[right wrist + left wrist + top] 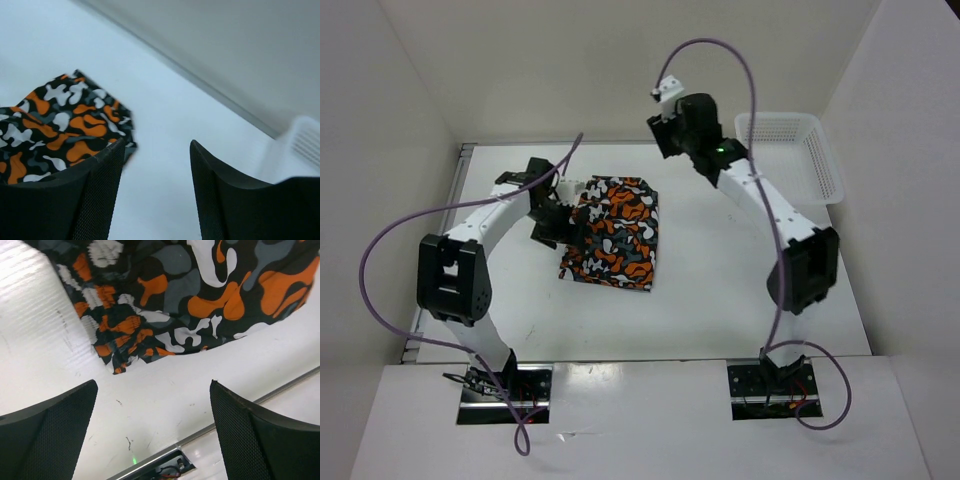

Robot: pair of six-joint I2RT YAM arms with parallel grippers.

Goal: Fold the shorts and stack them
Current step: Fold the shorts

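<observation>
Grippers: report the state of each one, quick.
Left gripper: open, holding nothing; the shorts lie just ahead of its fingers.
Right gripper: open, holding nothing.

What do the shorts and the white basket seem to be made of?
The shorts: soft cloth, matte; they lie folded, with gathered wrinkles at one edge. The basket: probably rigid white plastic; its wall is a moulded mesh.

Top view overhead, wrist views oblique, all sharing shorts [615, 232]
</observation>
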